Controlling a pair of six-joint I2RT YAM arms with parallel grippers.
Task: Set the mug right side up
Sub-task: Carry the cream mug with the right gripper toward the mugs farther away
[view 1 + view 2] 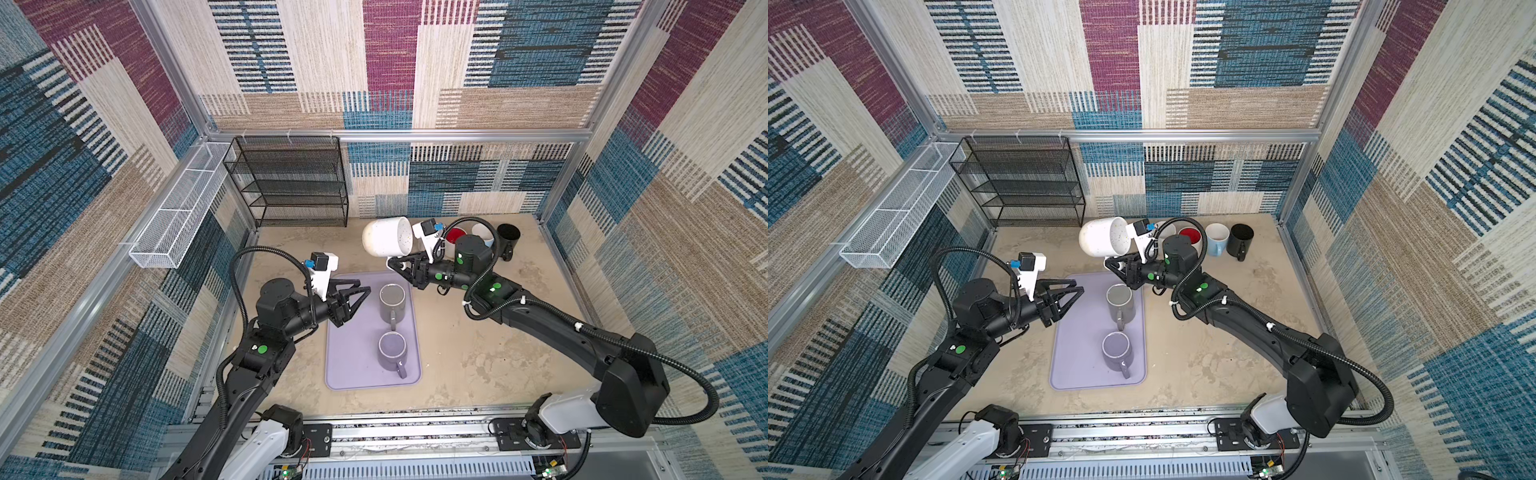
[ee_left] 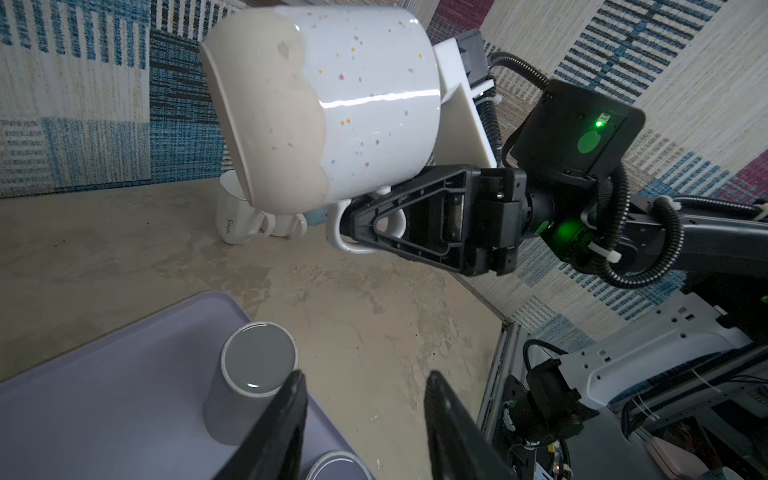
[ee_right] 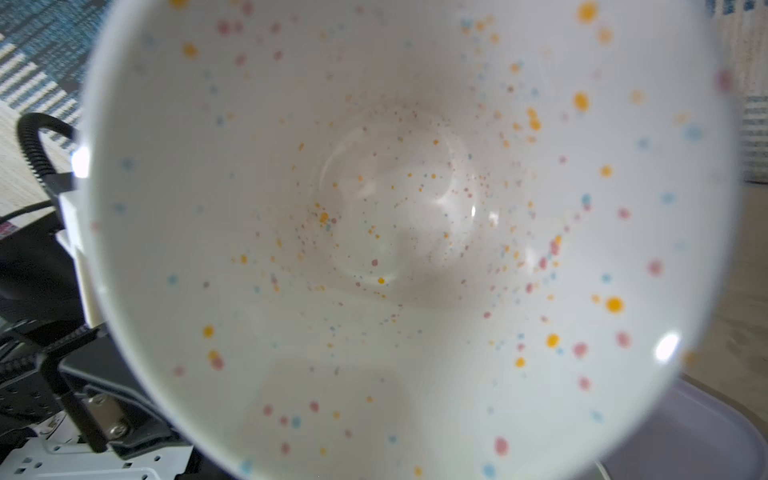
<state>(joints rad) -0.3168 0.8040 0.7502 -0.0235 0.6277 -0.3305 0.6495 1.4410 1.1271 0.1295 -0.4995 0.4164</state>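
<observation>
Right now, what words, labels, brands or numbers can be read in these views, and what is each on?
"S...": cursive word on the small white mug by the back wall, left wrist view; past its first letter it is too blurred to read.
No text shows on the speckled mug, the grey mug, the purple mug or the tray.

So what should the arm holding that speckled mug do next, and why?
Probably roll the wrist until the mouth faces up. The right fingers grip the speckled mug by its handle, and it hangs on its side above the table, so it looks only half turned.
</observation>
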